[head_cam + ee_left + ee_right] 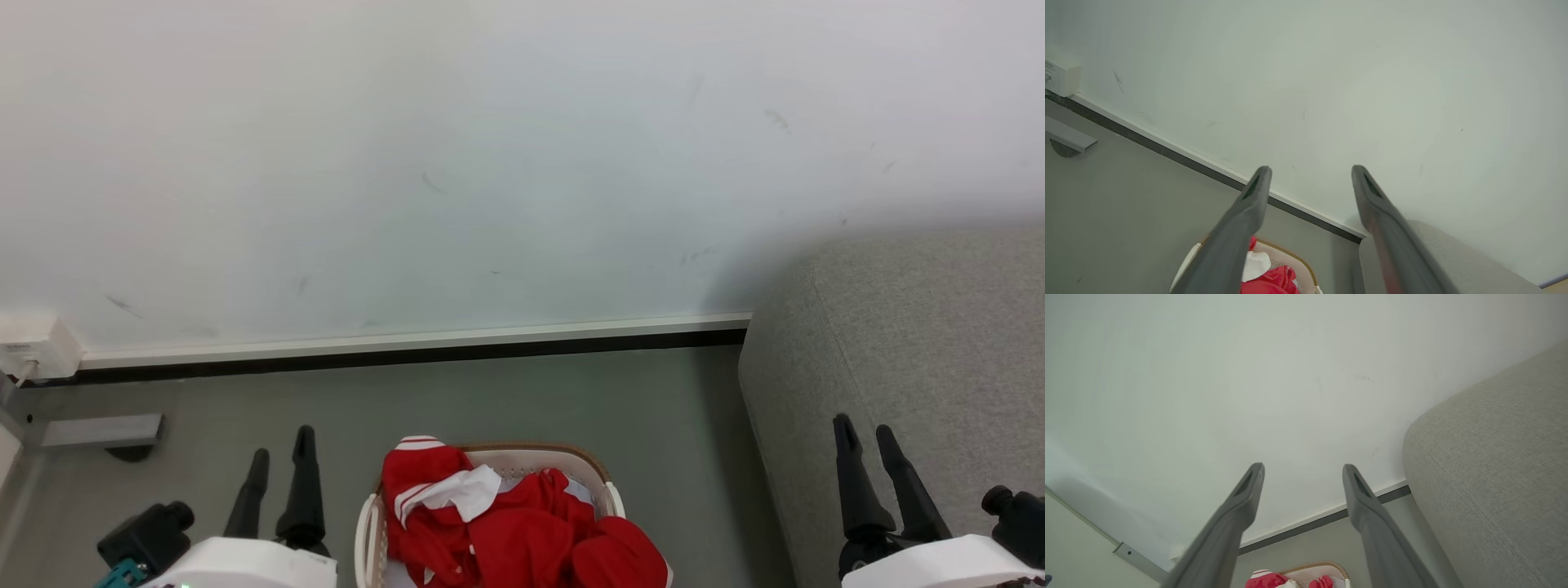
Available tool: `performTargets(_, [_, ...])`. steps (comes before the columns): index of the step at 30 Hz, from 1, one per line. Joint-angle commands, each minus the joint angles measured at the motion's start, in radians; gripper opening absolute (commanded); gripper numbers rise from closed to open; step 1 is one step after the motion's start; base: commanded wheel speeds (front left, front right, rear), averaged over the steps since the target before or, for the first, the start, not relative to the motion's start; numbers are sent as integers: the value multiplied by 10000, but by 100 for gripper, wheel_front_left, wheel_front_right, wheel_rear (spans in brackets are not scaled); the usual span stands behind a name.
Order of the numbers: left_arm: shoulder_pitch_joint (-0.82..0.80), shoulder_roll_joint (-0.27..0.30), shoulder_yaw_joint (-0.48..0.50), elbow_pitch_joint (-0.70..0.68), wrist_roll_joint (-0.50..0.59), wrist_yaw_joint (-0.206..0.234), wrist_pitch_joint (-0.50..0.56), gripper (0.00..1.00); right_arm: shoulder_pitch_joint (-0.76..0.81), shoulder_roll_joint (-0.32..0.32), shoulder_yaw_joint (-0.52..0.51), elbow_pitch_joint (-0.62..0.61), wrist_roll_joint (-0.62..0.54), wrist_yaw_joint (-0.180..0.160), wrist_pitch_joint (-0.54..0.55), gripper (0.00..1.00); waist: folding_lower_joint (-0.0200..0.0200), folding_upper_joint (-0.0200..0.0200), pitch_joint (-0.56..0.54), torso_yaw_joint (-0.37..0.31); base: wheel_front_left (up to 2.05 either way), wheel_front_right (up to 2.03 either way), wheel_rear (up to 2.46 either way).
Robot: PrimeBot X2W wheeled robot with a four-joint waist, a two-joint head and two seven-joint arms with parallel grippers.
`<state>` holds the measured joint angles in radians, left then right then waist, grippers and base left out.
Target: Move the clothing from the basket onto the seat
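Clothing (pixel 522 535) is lying in the basket (pixel 531 448) at six o'clock, left claw (pixel 282 442) and right claw (pixel 864 425) hanging released, probably needing a deep pinch before swinging to the seat (pixel 914 343) at three o'clock.

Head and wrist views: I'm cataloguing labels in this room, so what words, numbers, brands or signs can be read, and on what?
No text can be read.
Clothing in the basket: the visible folds are plain red and white, with no print.
White wall box: a faint mark, too small and blurred to read.
Seat: plain grey fabric, no label.
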<state>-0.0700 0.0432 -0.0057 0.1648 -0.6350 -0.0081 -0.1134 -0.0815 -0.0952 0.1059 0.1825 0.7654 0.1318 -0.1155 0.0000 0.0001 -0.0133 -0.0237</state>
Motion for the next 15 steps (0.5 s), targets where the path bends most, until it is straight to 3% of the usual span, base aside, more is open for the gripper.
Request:
performTargets(1, [0, 91, -3, -95, 309, 6, -113, 100, -246, -108, 92, -142, -290, -10, -90, 100, 0, -1, -4, 1, 0, 0, 0])
performTargets(15, [41, 109, -91, -140, 1904, 128, -496, 100, -297, -209, 484, 63, -1560, -12, -472, 100, 0, -1, -82, 13, 0, 0, 0])
